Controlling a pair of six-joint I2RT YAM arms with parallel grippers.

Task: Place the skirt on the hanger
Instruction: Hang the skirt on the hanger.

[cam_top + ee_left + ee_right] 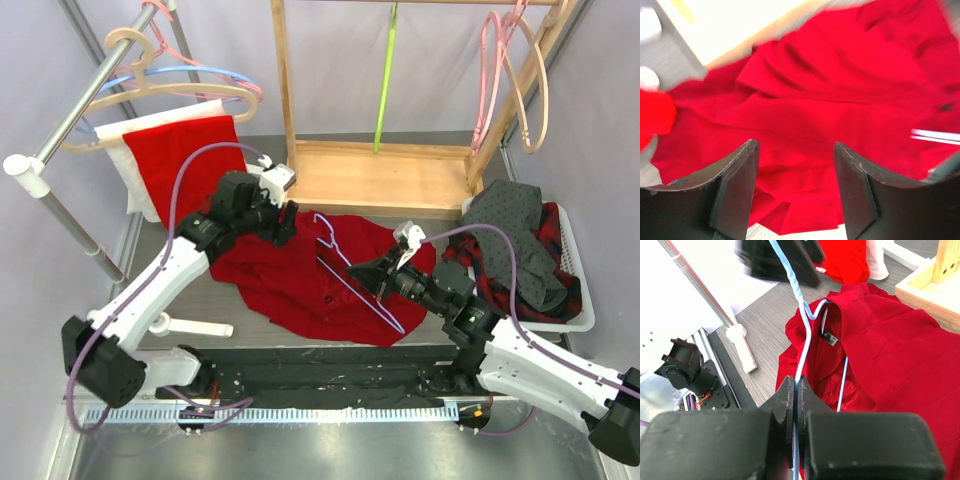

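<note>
1. R gripper (797, 390) is pinched tight on the thin wire of the hanger (801, 330). It looks to be holding the frame steady & tilted up so the cloth can be worked onto it.
2. L gripper (796, 150) has its jaws spread w/ nothing between them. It hovers just over the skirt (840, 100), prob. lining up to grab a fold or the waist edge.
3. The skirt (290, 285) is rumpled on the table (200, 290), mid-workspace, in front of the wooden rack (380, 180). It's not fully on the hanger yet.
4. The hanger (345, 270) is held up over the skirt, hook end toward the L arm. One hanger arm is already inside the waist opening.
5. The basket (560, 327), far R, is stuffed w/ a grey dotted garment (515, 230) on top of a red-black plaid one (555, 290). Both spill over the rim.
6. Next move, as I judge it: pinch the waistband & feed it over the other hanger arm.
</note>
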